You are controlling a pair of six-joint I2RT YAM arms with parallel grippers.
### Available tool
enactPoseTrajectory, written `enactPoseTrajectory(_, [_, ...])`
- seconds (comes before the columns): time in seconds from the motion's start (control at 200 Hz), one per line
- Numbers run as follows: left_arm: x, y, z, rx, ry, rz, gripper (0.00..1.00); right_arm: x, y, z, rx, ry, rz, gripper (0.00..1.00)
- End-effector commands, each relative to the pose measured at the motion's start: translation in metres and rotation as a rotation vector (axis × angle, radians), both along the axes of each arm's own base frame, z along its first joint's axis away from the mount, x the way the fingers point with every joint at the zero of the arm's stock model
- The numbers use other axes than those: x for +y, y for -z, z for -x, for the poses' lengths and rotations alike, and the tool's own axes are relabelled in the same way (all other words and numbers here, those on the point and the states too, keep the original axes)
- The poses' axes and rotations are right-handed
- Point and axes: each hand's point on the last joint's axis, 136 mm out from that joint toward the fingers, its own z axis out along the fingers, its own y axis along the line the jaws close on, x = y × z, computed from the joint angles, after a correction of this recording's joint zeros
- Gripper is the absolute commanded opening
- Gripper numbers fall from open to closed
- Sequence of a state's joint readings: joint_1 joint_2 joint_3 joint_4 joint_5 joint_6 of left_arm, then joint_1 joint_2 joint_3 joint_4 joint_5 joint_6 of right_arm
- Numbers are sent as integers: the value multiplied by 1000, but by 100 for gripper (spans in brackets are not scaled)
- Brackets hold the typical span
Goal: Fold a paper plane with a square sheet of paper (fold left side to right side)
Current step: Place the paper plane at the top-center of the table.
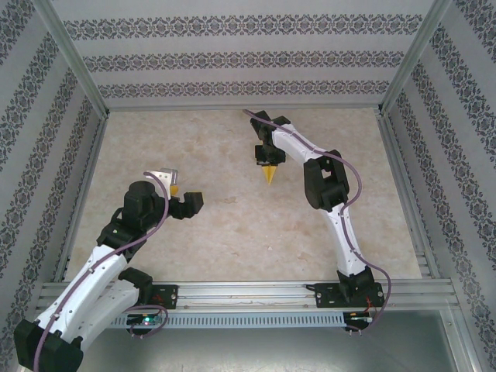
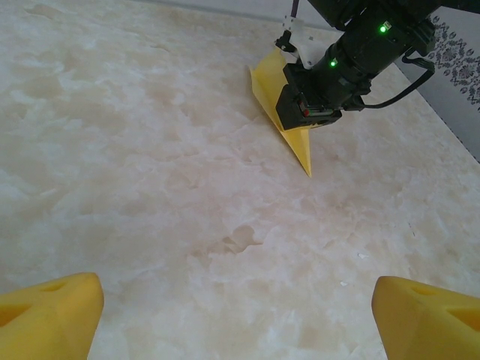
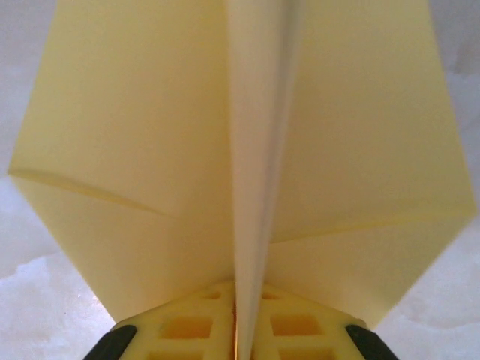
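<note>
Pinching paper plane [image 3: 135, 120] by its keel w/ R hand [image 3: 236, 330], L hand [image 2: 236, 319] spread.

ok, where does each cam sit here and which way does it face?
Top external: above and behind the bases, looking down on the table; both arms, left gripper, right gripper show.
Left wrist: raised, facing across at the paper plane; its spread fingers in the bottom corners.
Right wrist: just behind its pads, shut on the plane's centre fold.
Shared: all three see the plane.
</note>
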State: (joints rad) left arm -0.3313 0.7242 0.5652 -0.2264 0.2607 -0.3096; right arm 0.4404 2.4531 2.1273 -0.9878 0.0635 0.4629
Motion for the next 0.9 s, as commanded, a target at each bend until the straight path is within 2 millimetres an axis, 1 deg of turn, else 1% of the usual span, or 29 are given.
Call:
enactPoseTrajectory(0.0, [2,-17,-2,-29,5,0,92,-6,9,2,23,-3,15,15])
enactPoseTrajectory(0.215, [4,-19,-2,-31,-6,-6,93,-8,14,5,32,3,17,23])
enactPoseTrajectory(0.285, [6,-17,-3,-24,-20,-14,93,-9,15,6,32,8,16,28])
enactPoseTrajectory(0.52, [15,-16,-5,-3,-73,-25,95,-10,10,6,13,13,7,36])
enactPoseTrajectory(0.715, [13,-14,-8,12,-72,-13,95,-8,7,7,10,17,-17,36])
enactPoseTrajectory(0.899, [12,-13,-10,23,-76,-6,95,-9,-7,8,-15,18,-20,36])
